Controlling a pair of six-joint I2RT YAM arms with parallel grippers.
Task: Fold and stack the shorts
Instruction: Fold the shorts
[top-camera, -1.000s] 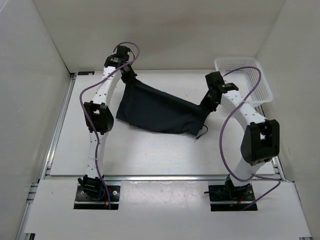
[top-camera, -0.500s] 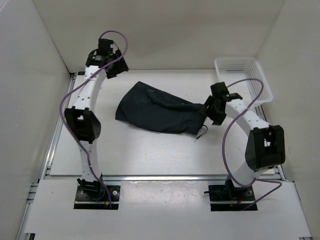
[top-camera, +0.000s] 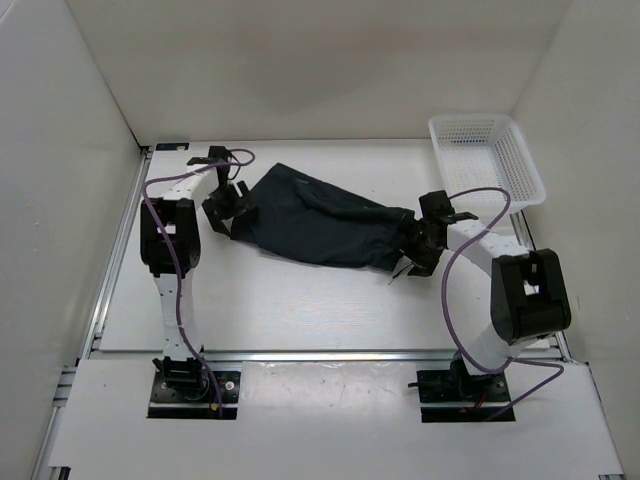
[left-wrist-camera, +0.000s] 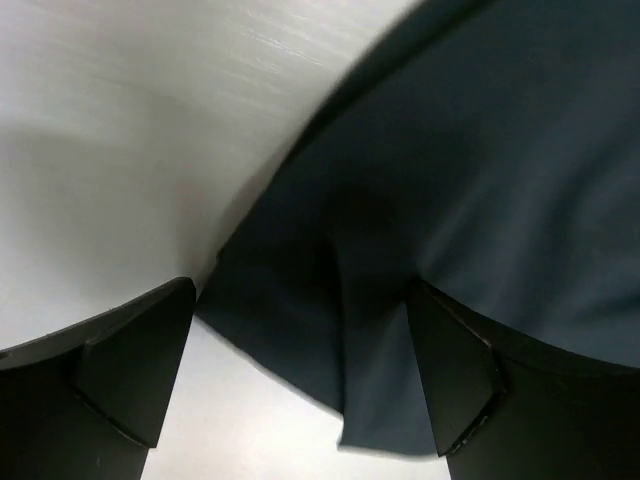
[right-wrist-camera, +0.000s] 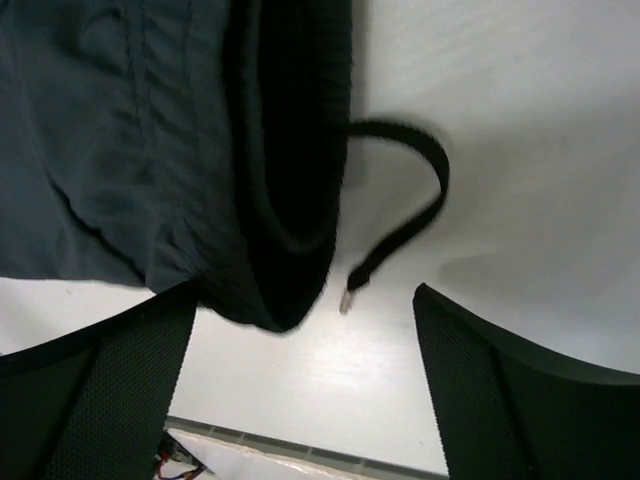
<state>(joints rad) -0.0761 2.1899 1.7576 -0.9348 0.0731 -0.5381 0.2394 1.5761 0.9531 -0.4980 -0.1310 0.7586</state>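
Note:
The dark navy shorts (top-camera: 320, 225) lie spread on the white table, slanting from back left to front right. My left gripper (top-camera: 228, 208) is low at their left end, open. In the left wrist view a hem corner of the shorts (left-wrist-camera: 380, 400) lies between the spread fingers (left-wrist-camera: 130, 370) of the left gripper (left-wrist-camera: 300, 390). My right gripper (top-camera: 415, 248) is at the right end, also open. The right wrist view shows the folded waistband (right-wrist-camera: 290, 200) and a loose drawstring (right-wrist-camera: 420, 210) just ahead of the right gripper (right-wrist-camera: 305, 390), with bare table between its fingers.
A white mesh basket (top-camera: 485, 150) stands at the back right corner. White walls close in the table on the left, back and right. A metal rail (top-camera: 330, 355) runs along the near edge.
Both grippers opened and let go of the shorts, which dropped flat onto the table. The left arm lifted away, then came down at the shorts' left end. The right gripper sank lower.

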